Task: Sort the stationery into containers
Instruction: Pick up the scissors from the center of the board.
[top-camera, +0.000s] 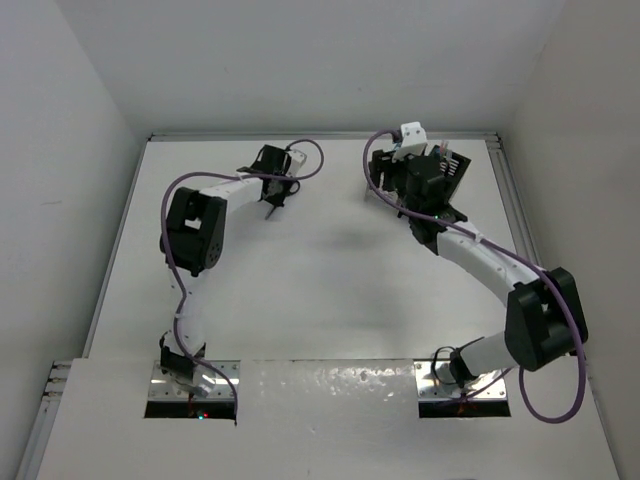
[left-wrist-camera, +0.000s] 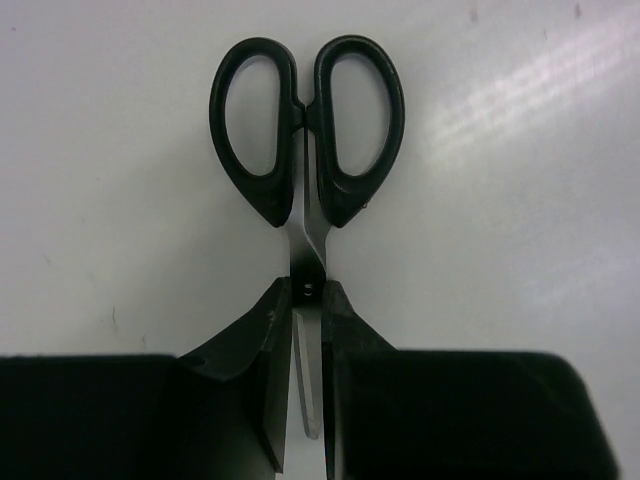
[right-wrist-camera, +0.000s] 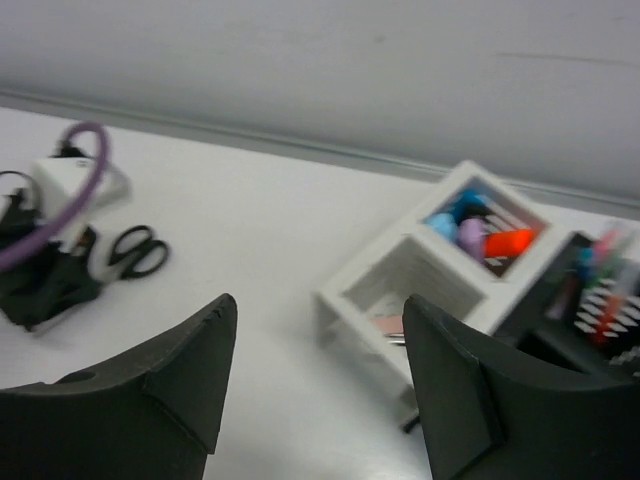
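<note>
White table (top-camera: 330, 290), bare walls (top-camera: 300, 60). Near the far edge, left of centre, my left end effector (left-wrist-camera: 307, 295) pinches the scissors (left-wrist-camera: 308, 235) by their closed blades, just below the pivot. Smooth steel could slip or swing as I lift. My right end effector (right-wrist-camera: 315, 320) hangs spread and empty beside the white box (right-wrist-camera: 400, 265) at the far right corner.

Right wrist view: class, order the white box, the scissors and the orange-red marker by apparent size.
1. white box
2. scissors, partly hidden
3. orange-red marker, only its end showing
The last two look close.
</note>
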